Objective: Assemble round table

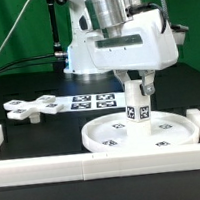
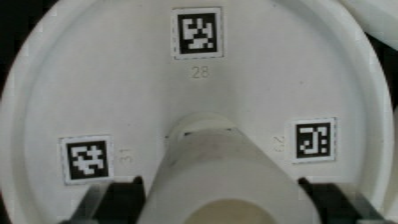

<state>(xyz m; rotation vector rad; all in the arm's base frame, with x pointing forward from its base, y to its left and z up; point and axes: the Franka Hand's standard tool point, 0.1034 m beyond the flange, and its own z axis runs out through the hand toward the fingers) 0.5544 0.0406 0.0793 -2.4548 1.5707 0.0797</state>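
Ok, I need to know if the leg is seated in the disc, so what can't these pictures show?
- The joint between leg and disc: too small in the exterior view; in the wrist view the leg's own body hides it.
- The cross-shaped piece: outside the wrist view; its tags are too small to read in the exterior view.

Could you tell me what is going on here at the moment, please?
The gripper holds the short leg upright at the middle of the round disc, which lies flat. The cross-shaped piece lies apart from them, on the exterior view's left.
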